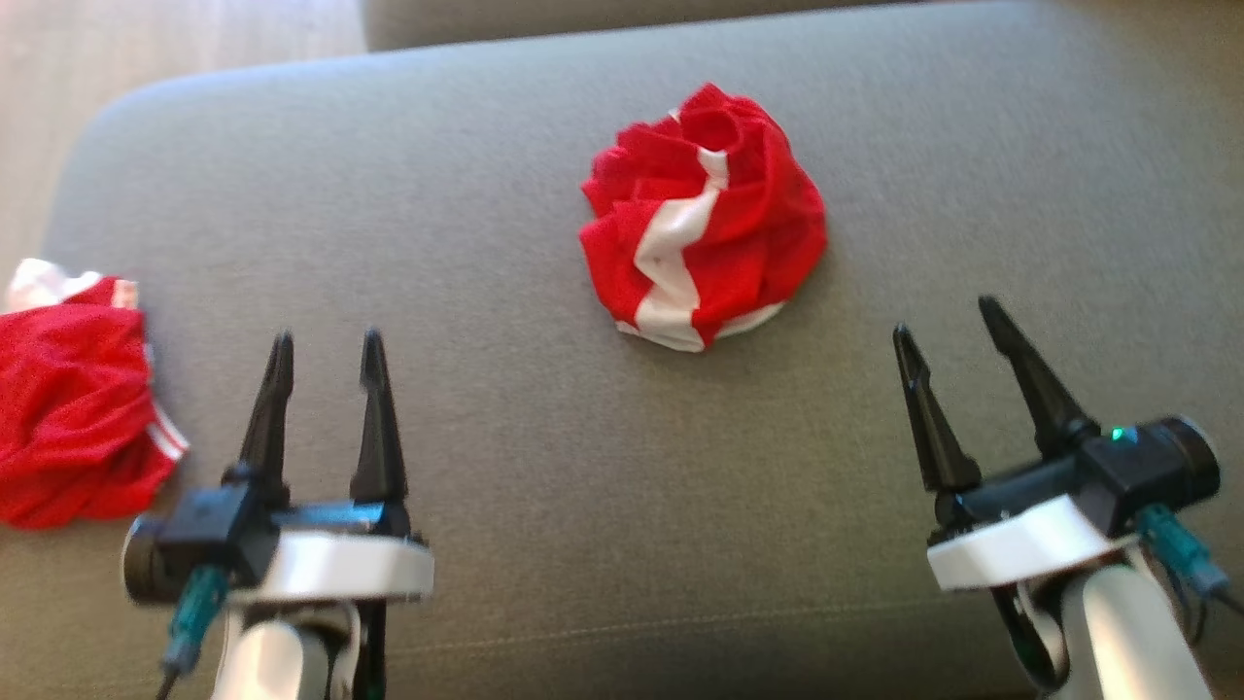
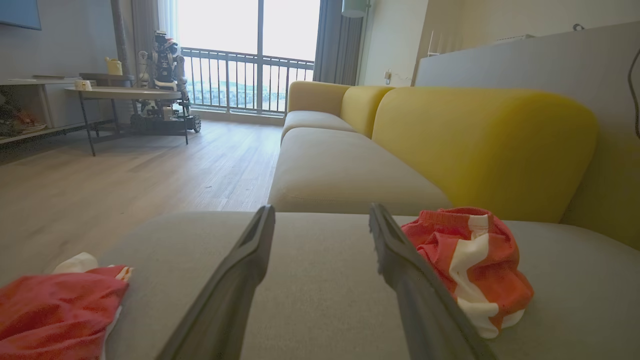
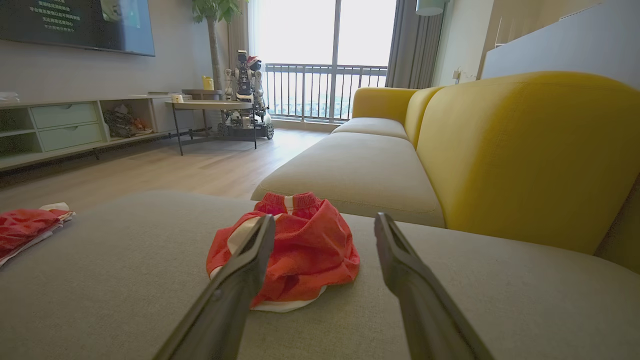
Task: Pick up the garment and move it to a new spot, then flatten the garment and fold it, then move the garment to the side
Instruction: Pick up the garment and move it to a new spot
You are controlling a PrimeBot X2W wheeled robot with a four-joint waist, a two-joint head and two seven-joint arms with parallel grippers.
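A crumpled red garment with white stripes lies bunched in a mound on the grey cushion, a little right of centre. It also lies ahead of my right fingers and off to the right of my left fingers. My left gripper hovers open near the front left, empty. My right gripper is open at the front right, empty, short of the garment.
A second red and white garment lies at the cushion's left edge, beside my left gripper. Yellow sofa backrests rise behind the cushion. Beyond the edge are wooden floor, a table with another robot and a TV unit.
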